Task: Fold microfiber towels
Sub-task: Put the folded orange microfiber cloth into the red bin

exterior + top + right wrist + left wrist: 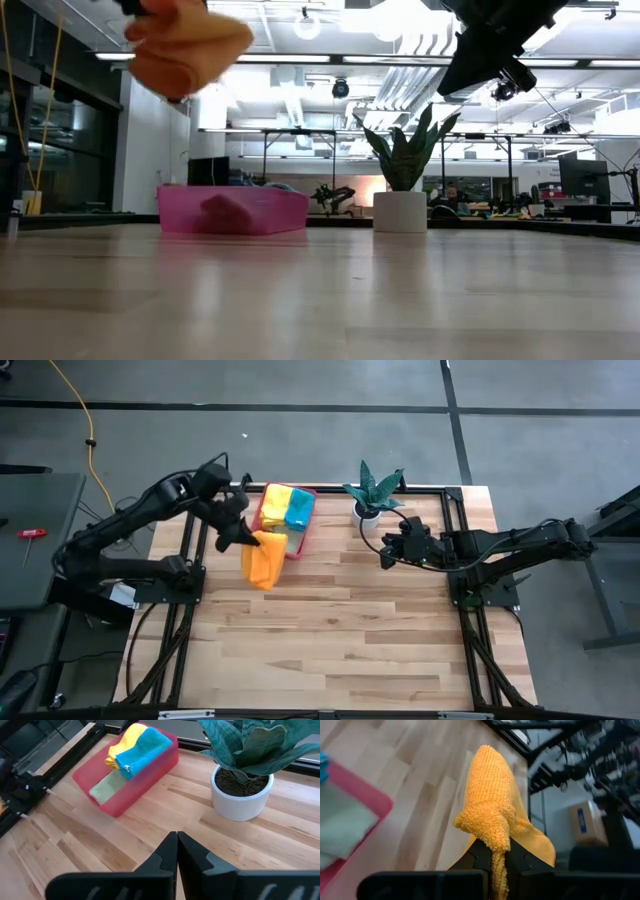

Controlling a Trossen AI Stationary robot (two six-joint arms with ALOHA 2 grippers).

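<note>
An orange microfiber towel (264,562) hangs bunched from my left gripper (246,540), which is shut on it just off the near left corner of the pink tray (306,528). In the low view the orange towel (186,42) is high above the table. In the tray lie a yellow towel (128,739), a teal towel (146,746) and a light green towel (107,788). My right gripper (176,851) is shut on nothing and hovers over the table near a potted plant (374,492). My left gripper pinches a bunched fold of the orange towel (495,831) between its two fingers (479,856), several layers together. The fingers slant downward from the table's far left. The towel is lifted clear of the table and droops slack past the fingers.
The plant in its white pot (243,795) stands at the far edge, right of the tray (150,775) and close to my right gripper. Bare wooden tabletop (340,630) stretches across the middle and near side. Black frame rails (456,520) run along the table's sides.
</note>
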